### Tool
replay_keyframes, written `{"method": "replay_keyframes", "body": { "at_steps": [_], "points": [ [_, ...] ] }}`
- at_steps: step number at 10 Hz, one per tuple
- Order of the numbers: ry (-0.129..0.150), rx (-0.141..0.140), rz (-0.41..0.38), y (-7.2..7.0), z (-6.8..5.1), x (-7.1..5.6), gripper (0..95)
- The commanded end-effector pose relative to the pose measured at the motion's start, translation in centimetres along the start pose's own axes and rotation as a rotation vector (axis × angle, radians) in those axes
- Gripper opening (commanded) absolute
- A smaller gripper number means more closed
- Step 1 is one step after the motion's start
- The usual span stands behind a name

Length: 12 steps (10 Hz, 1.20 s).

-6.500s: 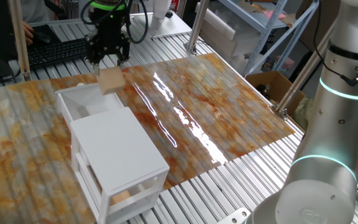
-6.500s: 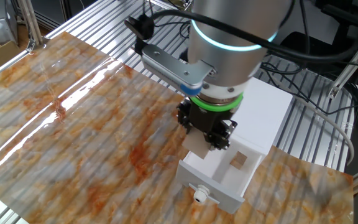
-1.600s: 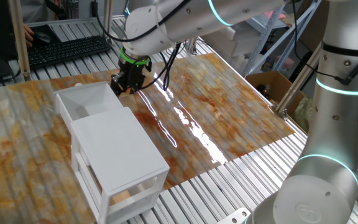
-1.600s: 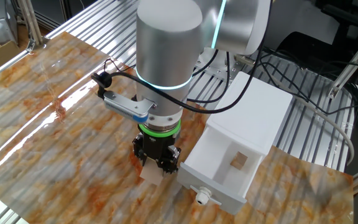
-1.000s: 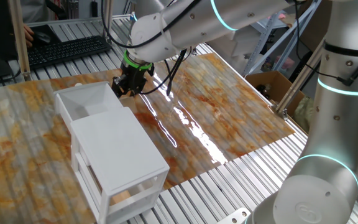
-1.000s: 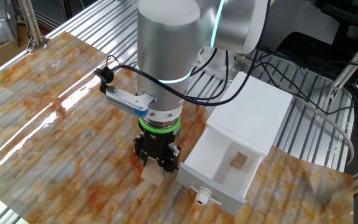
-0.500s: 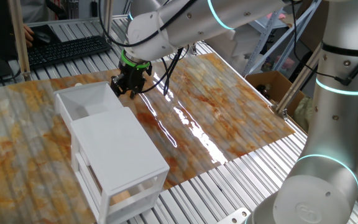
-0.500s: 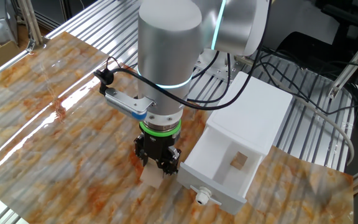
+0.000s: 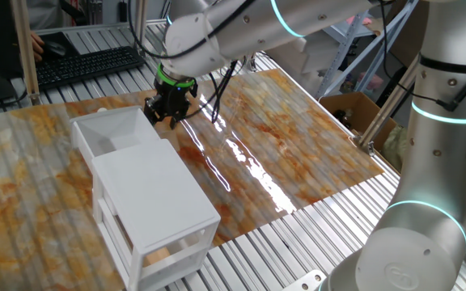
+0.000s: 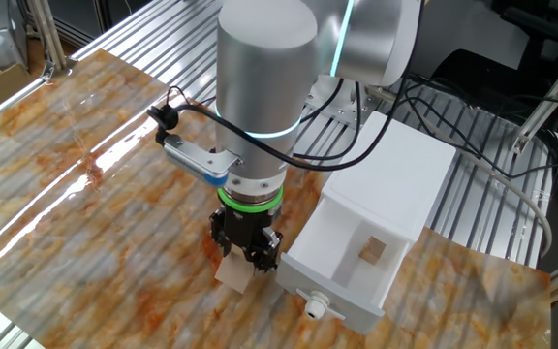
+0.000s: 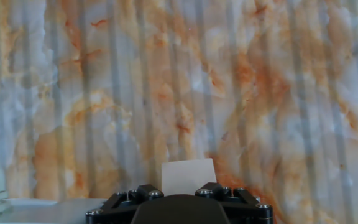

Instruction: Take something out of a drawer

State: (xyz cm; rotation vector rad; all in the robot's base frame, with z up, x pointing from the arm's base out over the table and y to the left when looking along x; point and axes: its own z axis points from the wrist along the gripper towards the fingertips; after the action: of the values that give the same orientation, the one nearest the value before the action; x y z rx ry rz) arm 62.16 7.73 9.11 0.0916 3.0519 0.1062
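In one fixed view, the gripper (image 9: 167, 111) sits in the upper middle of the frame, low over the marbled mat (image 9: 281, 153), just beside the far right corner of the open white drawer (image 9: 112, 133). The wooden block is hidden behind the fingers here. The white cabinet (image 9: 152, 206) stands at lower left. The arm's place matches the frame half a second ago.

In the other fixed view, the gripper (image 10: 245, 254) is at lower centre, clenched on the tan wooden block (image 10: 234, 273), which pokes out below the fingertips and hangs some centimetres above the mat (image 10: 85, 174). Its long axis runs roughly up and down, along the fingers. The drawer (image 10: 352, 267) lies just to its right, pulled out, with a second small tan piece (image 10: 372, 252) inside. Six and a half seconds ago the held block hung above the drawer's edge; now it is outside the drawer, lower but still above the mat.

In the hand view, the block (image 11: 188, 176) shows as a pale rectangle at bottom centre, above the gripper (image 11: 185, 198) body, pointing away from the camera toward the mat (image 11: 179, 81).
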Motion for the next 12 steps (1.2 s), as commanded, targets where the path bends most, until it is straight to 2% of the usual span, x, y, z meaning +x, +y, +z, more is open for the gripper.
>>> {"method": "replay_keyframes", "body": {
  "at_steps": [1,6,7,8,9,10,11,12],
  "points": [
    [0.007,0.004,-0.001,0.0,-0.3,0.0,57.0],
    [0.025,0.003,-0.019,-0.1,-0.8,-0.1,57.0],
    [0.029,-0.003,-0.039,-0.1,-1.0,-0.1,38.0],
    [0.029,-0.009,-0.059,-0.1,-1.0,-0.1,38.0],
    [0.028,-0.010,-0.088,-0.1,-1.0,-0.1,19.0],
    [0.029,0.001,-0.121,0.1,-1.1,0.1,19.0],
    [0.030,0.001,-0.139,0.4,-1.4,0.5,0.0],
    [0.031,0.002,-0.149,0.9,-1.9,0.9,0.0]
  ]
}}
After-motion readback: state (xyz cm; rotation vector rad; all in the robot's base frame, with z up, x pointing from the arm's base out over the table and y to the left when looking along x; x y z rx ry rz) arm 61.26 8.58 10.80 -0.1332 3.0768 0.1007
